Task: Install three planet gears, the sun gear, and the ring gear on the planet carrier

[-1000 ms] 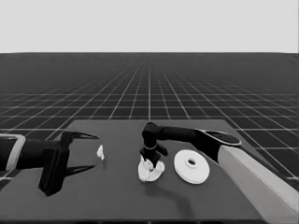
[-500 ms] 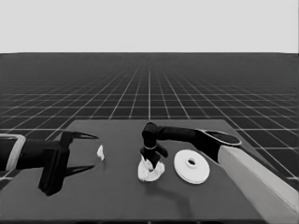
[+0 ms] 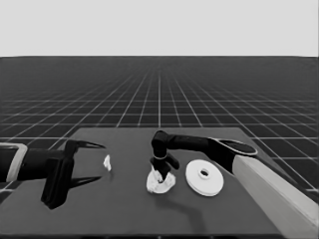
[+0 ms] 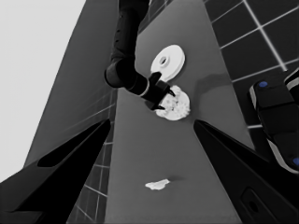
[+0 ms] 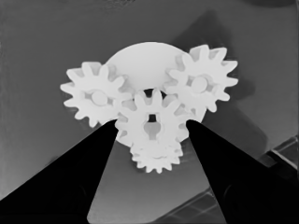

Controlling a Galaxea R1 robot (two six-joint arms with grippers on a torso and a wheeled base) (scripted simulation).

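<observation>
The smaller round part (image 5: 142,56), the planet carrier, lies mid-table with toothed gears on it (image 3: 160,183). Two planet gears (image 5: 96,98) (image 5: 201,84) sit on its left and right, and a third (image 5: 156,163) shows partly under a centre gear (image 5: 152,109). My right gripper (image 3: 164,173) reaches down over them, and its fingers (image 5: 93,158) press against both sides of that centre gear, the sun gear. The larger round part (image 3: 204,178), the ring gear, lies flat just right of the stack. My left gripper (image 3: 99,162) waits open over the table's left end.
A thin white piece (image 3: 106,162) lies on the table between the left gripper's fingertips, not held; it also shows in the left wrist view (image 4: 157,185). The right arm's pale forearm (image 3: 279,194) crosses the lower right corner. Dark machinery with blue lights (image 4: 280,126) stands past the table edge.
</observation>
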